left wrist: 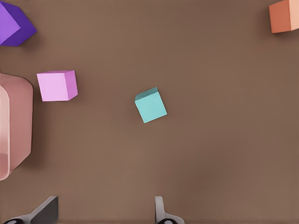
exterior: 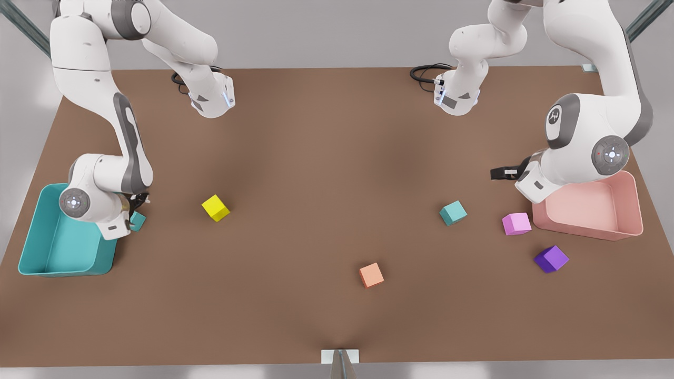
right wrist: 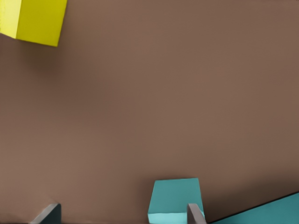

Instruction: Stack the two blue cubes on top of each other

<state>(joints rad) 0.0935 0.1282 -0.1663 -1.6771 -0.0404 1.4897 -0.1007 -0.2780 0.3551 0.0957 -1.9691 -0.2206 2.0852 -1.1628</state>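
One blue cube [exterior: 453, 212] [left wrist: 150, 105] lies on the brown table toward the front view's right. My left gripper [exterior: 498, 172] [left wrist: 103, 215] hangs open above the table beside the pink tray, well apart from that cube. The other blue cube [exterior: 139, 221] [right wrist: 173, 197] sits against the teal tray's corner on the front view's left. My right gripper [exterior: 138, 202] [right wrist: 121, 214] is open just over it. One fingertip [right wrist: 195, 212] overlaps the cube's edge, and the other stands far off to its side. I cannot tell whether the finger touches the cube.
A teal tray [exterior: 31, 237] [right wrist: 273, 212] stands at the front view's left and a pink tray [exterior: 634, 210] [left wrist: 18, 121] at its right. Scattered about are a yellow cube [exterior: 215, 207] [right wrist: 35, 18], an orange cube [exterior: 371, 275] [left wrist: 285, 16], a pink cube [exterior: 516, 223] [left wrist: 56, 85] and a purple cube [exterior: 551, 258] [left wrist: 14, 25].
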